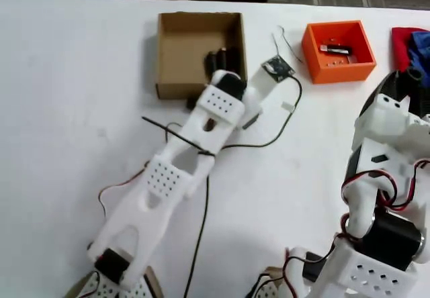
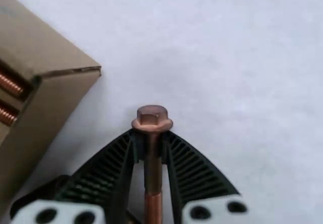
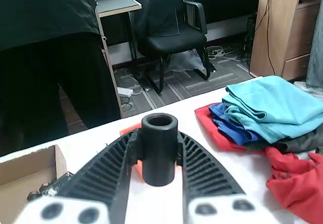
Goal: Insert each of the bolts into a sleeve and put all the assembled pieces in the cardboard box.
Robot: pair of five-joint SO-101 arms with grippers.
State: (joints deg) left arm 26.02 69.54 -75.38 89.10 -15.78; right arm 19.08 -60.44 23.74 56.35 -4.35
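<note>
1. Two pincers, each loaded. The left gripper (image 2: 151, 139) is clamped on a copper-coloured metal bolt with a flanged hexagonal head (image 2: 151, 119). The shank runs back between the ribbed black fingers (image 2: 103, 176) and the head stands clear of their tips.
2. Open brown cardboard box (image 1: 159, 56), square, on the white table (image 1: 67, 110). In the left wrist view, copper threaded shanks (image 2: 7, 100) lie inside it, against the wall.
3. Position of the bolt: just outside one corner of the cardboard box, apart from its wall, with bare table behind the head.
4. Left arm: white, perforated, and stretched across the table to the box's near side. In the high view its dark tip (image 1: 218, 60) lies over the near corner of the box.
5. The right gripper (image 3: 157, 135) is closed around a black cylindrical sleeve (image 3: 159, 151). The sleeve stands upright between the fingertips, its bore open at the top.
6. Position of the sleeve: well apart from the cardboard box, held above the table.
7. Square orange plastic tray (image 1: 336, 73), between the box and the right arm. It holds a small dark and silver part (image 1: 334, 48).
8. Several folded cloths in red, blue and turquoise (image 3: 267, 108), lying farther from the box than the tray.
</note>
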